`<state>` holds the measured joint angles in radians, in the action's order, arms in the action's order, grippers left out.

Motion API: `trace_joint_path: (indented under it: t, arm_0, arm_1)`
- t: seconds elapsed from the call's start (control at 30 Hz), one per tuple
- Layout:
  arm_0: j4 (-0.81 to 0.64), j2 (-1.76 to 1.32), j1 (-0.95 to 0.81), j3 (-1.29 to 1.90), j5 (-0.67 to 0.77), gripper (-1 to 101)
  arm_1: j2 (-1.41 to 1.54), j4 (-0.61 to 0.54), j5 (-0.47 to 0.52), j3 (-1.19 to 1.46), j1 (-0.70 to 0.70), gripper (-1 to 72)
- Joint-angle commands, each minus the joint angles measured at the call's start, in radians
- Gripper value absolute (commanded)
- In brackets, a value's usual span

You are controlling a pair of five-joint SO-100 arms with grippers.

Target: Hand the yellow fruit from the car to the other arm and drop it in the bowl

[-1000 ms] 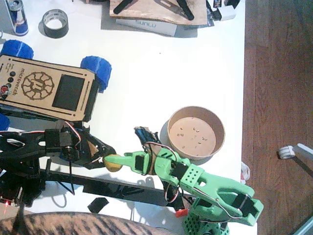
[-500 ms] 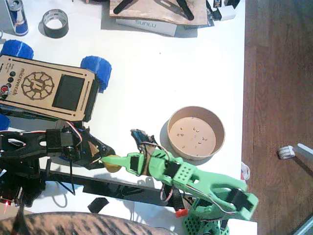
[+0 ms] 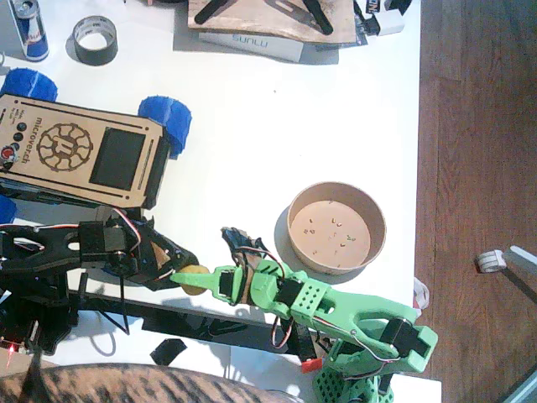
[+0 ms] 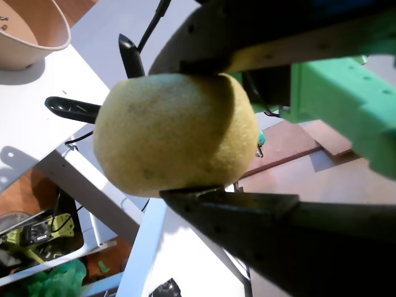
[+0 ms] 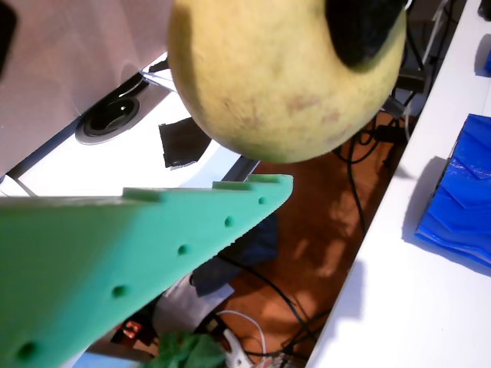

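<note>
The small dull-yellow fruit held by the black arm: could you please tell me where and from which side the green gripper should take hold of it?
Grip the small, roundish dull-yellow fruit across its bare middle, coming from its right in the fixed view. The black left gripper covers its left side and pinches it top and bottom in a wrist view. The pointed green right gripper already reaches it; one green finger shows just under it.

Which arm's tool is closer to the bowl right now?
The right. Its green tool sits left of the bowl, at the fruit; the black left tool is farther left.

the yellow fruit [image 3: 195, 280] sits clamped between the black left gripper's tips.
</note>
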<state>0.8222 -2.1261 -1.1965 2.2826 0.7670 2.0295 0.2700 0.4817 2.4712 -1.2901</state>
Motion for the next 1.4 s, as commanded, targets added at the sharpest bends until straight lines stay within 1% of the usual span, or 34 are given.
trace_joint_path:
  t: [0.0,0.03,0.07,0.13,0.27,0.63,0.67,0.87,0.93,1.0,1.37]
  arm_0:
    - [-0.031,-0.005,0.002,-0.011,0.003,1]
    - [-0.031,-0.005,0.002,-0.011,0.003,1]
    - [-0.032,-0.003,0.002,-0.011,0.003,1]
    - [-0.038,0.000,0.002,-0.011,0.003,1]
    - [-0.052,0.015,0.002,-0.011,0.003,2]
    - [-0.081,0.055,0.002,-0.011,0.003,2]
    - [-0.084,0.055,0.002,-0.011,0.003,3]
    - [-0.129,0.041,0.002,-0.012,0.002,35]
    - [-0.135,0.032,0.002,-0.012,0.002,41]
    - [-0.135,0.028,0.002,-0.012,0.002,43]
    - [-0.135,0.026,0.002,-0.012,0.003,41]
  arm_1:
    - [0.002,-0.018,0.046,-0.066,-0.018,36.8]
    - [-0.006,-0.012,0.077,-0.071,-0.023,23.9]
    - [-0.011,-0.012,0.074,-0.077,-0.023,12.5]
    - [-0.003,-0.017,0.040,-0.078,-0.023,0.9]
    - [0.017,-0.018,0.002,-0.077,-0.018,0.0]
    - [0.043,-0.003,0.003,-0.063,-0.005,0.0]
    - [0.044,-0.003,0.005,-0.061,-0.005,0.0]
    - [0.058,-0.002,0.011,-0.052,-0.002,0.0]
    - [0.060,-0.002,0.012,-0.052,-0.002,0.0]
    - [0.060,-0.002,0.014,-0.052,0.000,0.0]
    - [0.060,0.000,0.017,-0.048,0.020,0.0]
